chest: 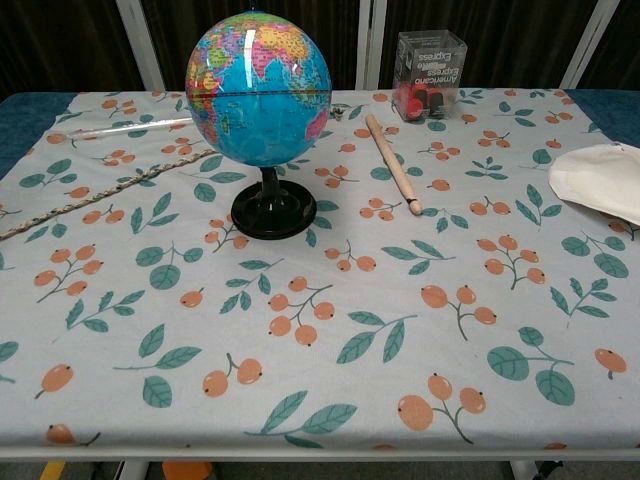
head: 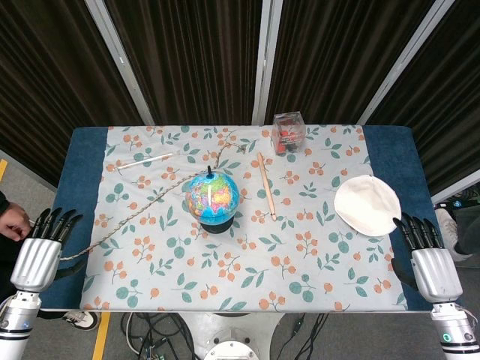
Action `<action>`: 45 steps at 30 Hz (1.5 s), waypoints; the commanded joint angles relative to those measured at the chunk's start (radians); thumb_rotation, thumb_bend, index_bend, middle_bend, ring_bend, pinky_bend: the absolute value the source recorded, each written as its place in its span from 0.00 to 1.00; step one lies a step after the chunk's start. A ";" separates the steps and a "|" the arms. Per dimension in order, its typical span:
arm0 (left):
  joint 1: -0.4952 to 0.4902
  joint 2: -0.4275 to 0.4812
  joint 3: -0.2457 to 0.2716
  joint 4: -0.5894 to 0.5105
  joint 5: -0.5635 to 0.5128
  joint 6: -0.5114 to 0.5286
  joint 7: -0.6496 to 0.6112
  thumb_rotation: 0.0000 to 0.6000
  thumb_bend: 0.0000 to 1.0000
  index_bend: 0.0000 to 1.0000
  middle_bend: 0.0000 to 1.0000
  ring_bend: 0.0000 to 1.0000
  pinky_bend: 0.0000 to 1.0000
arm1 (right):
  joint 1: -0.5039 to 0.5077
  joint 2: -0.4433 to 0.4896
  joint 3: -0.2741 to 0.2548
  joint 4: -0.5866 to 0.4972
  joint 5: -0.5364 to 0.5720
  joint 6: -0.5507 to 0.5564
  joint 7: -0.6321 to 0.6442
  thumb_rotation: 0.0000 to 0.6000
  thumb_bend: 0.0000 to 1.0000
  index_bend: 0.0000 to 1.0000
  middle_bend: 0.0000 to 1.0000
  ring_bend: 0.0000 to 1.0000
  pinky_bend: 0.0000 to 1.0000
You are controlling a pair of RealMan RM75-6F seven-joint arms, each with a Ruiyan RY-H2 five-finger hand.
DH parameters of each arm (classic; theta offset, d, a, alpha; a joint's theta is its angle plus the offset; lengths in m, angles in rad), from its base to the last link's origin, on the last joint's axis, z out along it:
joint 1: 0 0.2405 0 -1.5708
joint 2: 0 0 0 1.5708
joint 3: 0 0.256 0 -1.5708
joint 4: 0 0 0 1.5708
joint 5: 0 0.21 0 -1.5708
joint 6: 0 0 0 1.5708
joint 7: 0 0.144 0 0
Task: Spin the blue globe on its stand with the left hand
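the blue globe (head: 213, 198) stands at two o'clock, well apart from the left hand (head: 39, 253), whose fingers are spread and empty.

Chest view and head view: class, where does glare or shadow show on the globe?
Chest view: bright white glare streaks on the globe's upper left; soft shadow around its black base. Head view: a small highlight on the globe, no strong shadows on the tablecloth.

Left hand (head: 45, 238) and right hand (head: 426, 247) look alike: black fingers, ribbed silver metal backs, pale grey wrists below, only the right one with a small green light
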 commanded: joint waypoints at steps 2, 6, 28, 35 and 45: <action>0.002 0.003 -0.001 -0.003 0.001 0.005 0.000 1.00 0.12 0.14 0.12 0.02 0.04 | 0.001 -0.002 -0.001 0.002 -0.002 0.000 -0.001 1.00 0.30 0.00 0.00 0.00 0.00; -0.001 0.002 -0.001 -0.006 0.001 0.000 0.002 1.00 0.12 0.14 0.12 0.02 0.04 | -0.002 0.007 0.002 -0.002 0.004 0.005 0.000 1.00 0.30 0.00 0.00 0.00 0.00; -0.207 -0.017 -0.049 -0.154 0.210 -0.122 0.053 1.00 0.12 0.14 0.12 0.02 0.04 | -0.008 0.029 -0.004 -0.006 0.010 0.000 0.001 1.00 0.30 0.00 0.00 0.00 0.00; -0.337 -0.067 -0.087 -0.194 0.212 -0.258 0.035 1.00 0.12 0.14 0.12 0.02 0.04 | -0.004 0.021 -0.008 -0.001 0.007 -0.008 0.002 1.00 0.30 0.00 0.00 0.00 0.00; -0.439 -0.171 -0.131 -0.138 0.158 -0.325 0.008 1.00 0.12 0.14 0.11 0.02 0.04 | -0.006 0.025 -0.007 0.005 0.010 -0.007 0.008 1.00 0.30 0.00 0.00 0.00 0.00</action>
